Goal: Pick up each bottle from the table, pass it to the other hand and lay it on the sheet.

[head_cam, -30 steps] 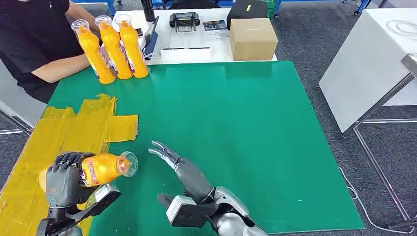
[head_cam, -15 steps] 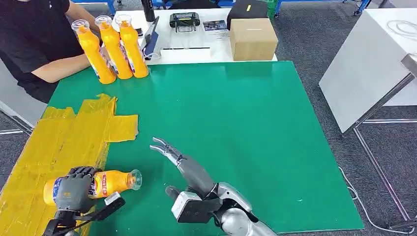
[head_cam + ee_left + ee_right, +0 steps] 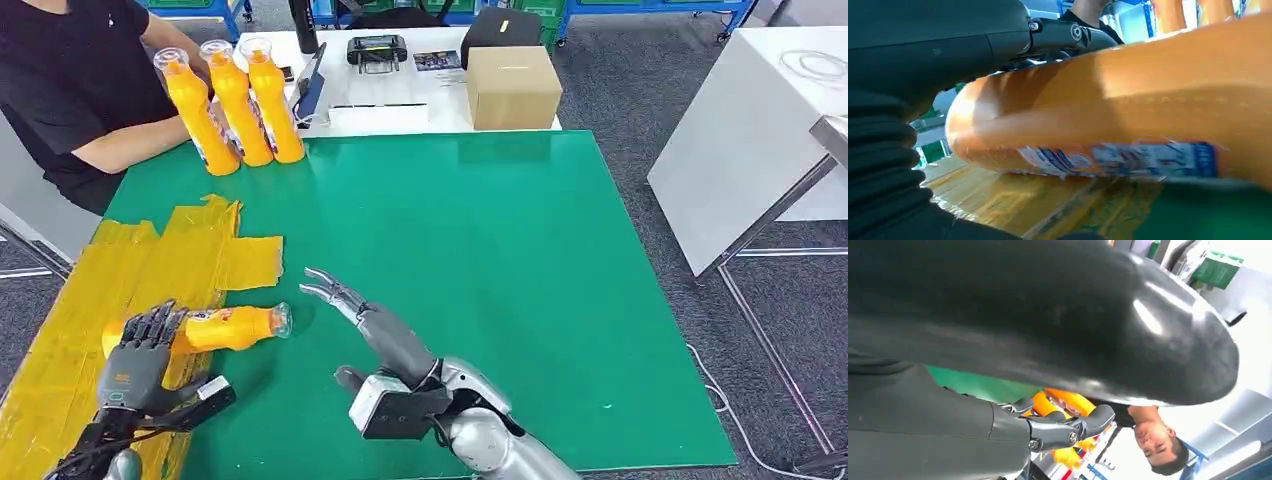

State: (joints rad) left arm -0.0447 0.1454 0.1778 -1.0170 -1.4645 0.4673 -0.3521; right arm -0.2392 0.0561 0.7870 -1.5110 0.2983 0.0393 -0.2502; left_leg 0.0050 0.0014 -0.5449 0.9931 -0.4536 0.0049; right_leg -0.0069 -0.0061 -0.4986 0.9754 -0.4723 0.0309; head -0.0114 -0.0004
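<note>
Head view: green table [image 3: 520,260], yellow sheet [image 3: 130,280] w/ bottle [image 3: 225,327].

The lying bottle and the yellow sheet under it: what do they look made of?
Lying bottle: likely smooth plastic, orange through the wall, with a clear cap and printed label. Yellow sheet: looks like thin glossy film or taped strips, with visible seams and ragged edges.

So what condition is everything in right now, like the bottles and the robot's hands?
Bottle on the yellow sheet: lying on its side, cap on.
Three bottles at the far edge: upright, side by side, capped.
Left hand: fingers spread, holding nothing.
Right hand: open, fingers stretched out above the green mat.
Cardboard box: closed.
</note>
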